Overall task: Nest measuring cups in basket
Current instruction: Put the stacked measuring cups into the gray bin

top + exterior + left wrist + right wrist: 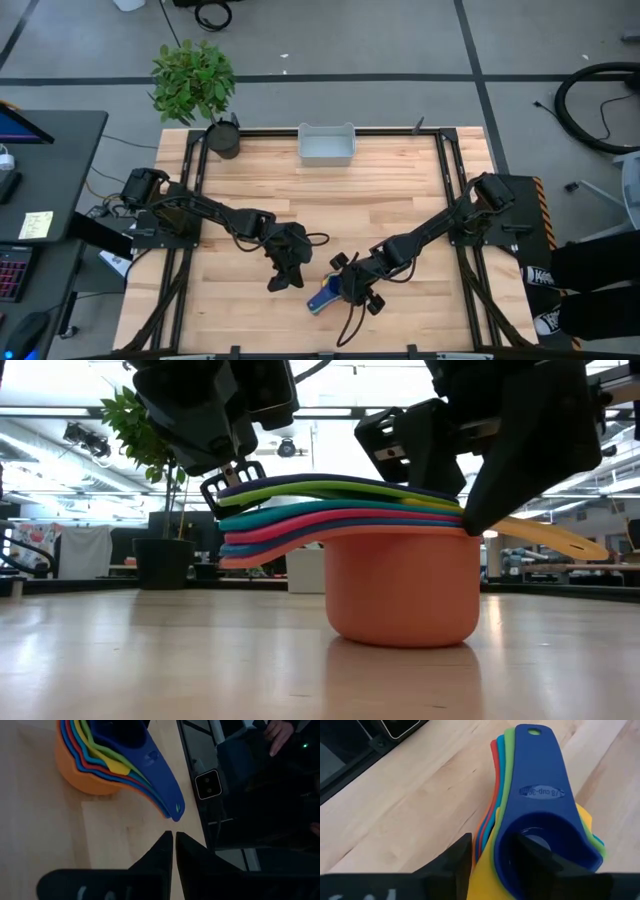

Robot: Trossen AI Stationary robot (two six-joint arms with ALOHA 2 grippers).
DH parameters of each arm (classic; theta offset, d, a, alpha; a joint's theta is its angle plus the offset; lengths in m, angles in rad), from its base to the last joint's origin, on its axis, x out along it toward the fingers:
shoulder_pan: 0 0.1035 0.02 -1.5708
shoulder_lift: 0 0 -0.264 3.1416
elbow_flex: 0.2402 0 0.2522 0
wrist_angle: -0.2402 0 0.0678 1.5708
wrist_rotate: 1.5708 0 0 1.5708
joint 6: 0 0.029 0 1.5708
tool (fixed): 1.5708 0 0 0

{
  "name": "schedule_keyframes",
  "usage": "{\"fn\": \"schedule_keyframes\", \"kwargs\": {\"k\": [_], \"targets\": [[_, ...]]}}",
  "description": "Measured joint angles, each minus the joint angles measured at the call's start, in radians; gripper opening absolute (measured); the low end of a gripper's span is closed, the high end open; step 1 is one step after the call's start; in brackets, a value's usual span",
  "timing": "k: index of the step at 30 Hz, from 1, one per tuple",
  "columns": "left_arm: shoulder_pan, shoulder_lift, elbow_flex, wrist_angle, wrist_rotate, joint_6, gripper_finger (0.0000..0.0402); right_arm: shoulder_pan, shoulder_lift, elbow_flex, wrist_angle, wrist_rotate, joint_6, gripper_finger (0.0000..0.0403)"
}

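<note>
1. The measuring cups sat nested in one stack on the wooden table, near its front edge and well apart from the basket, which stood at the far edge of the table.
2. In the low view the stack rested on the orange cup at the bottom, with the handles fanned out above it: red, teal, green and dark blue on top, and a yellow handle pointing the other way.
3. The right gripper was at the stack, its fingers spread on either side of the topmost dark blue cup's bowl wall, one finger inside the bowl and one outside. The fingers were parted, and whether they already pressed on the wall could not be told.
4. The blue handle ran straight ahead of that pincer, away from its fingertips.
5. The left gripper was closed, its two fingertips together and holding nothing, just short of the tip of the blue handle.
6. From the left pincer, the stack lay ahead and to one side, close but not touching.
</note>
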Motion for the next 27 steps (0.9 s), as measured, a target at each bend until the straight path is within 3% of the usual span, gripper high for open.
{"fn": "schedule_keyframes", "kwargs": {"k": [18,27], "targets": [[0.000,0.000,0.000,0.000,0.000,0.000,0.0025,-0.005,0.002,-0.002,0.037,0.051,-0.003,0.0071],[-0.001,0.000,0.000,-0.004,0.000,-0.027,0.0025,-0.020,0.003,-0.003,0.091,0.033,-0.004,0.0064]]}}
